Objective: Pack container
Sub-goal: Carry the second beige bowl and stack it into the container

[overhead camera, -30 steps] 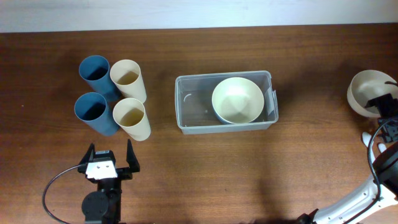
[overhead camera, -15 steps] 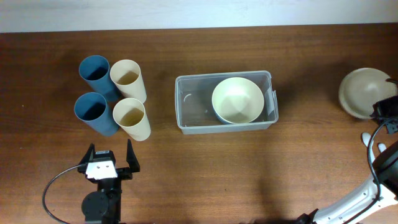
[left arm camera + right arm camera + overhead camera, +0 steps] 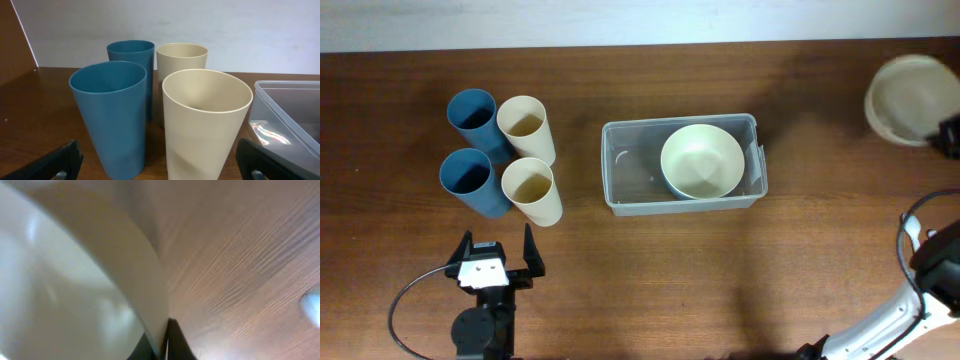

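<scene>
Packing partly done: one bowl in, another gripped.
A smooth cream bowl (image 3: pixel 702 160) is seated in the translucent, round-cornered plastic container (image 3: pixel 628 172) at mid-table. Well right of the container, a matching bowl (image 3: pixel 905 98) is pinched by its thin rim in the closed right gripper (image 3: pixel 164 342). Left of the container, tapered blue cups (image 3: pixel 470 110) and cream cups (image 3: pixel 525 125) are judged unpacked, and the left gripper (image 3: pixel 498 245) is spread wide, empty.
</scene>
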You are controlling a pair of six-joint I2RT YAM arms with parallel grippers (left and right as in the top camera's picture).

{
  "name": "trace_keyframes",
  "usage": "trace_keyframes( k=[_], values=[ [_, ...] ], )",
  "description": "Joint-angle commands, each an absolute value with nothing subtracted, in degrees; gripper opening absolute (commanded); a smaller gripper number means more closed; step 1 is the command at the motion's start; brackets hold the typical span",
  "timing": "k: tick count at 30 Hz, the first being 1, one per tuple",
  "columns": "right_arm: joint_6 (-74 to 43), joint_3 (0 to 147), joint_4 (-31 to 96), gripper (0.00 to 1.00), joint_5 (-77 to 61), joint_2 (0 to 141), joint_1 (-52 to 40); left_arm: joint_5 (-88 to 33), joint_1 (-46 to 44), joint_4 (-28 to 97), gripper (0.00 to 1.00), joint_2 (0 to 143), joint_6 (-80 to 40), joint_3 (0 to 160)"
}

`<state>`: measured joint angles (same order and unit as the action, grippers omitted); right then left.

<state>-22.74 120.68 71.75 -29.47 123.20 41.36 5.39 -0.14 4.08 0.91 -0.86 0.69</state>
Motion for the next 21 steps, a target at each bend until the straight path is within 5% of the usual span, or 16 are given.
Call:
trace_keyframes(
  k=[1,6,21],
  values=[
    [-13.26,130.58,81.62,0.04,-37.56,119.59,34.26,5.8,0.16,4.14,1.0,0.62,0.05,0.54],
    [-5.89,139.87,97.34,0.04,-37.52,119.13,23.73,5.8,0.16,4.14,1.0,0.62,0.05,0.54],
    [-9.43,125.47,96.16,0.04,-21.08,118.43,-0.62,5.8,0.16,4.14,1.0,0.62,0.05,0.54]
  ],
)
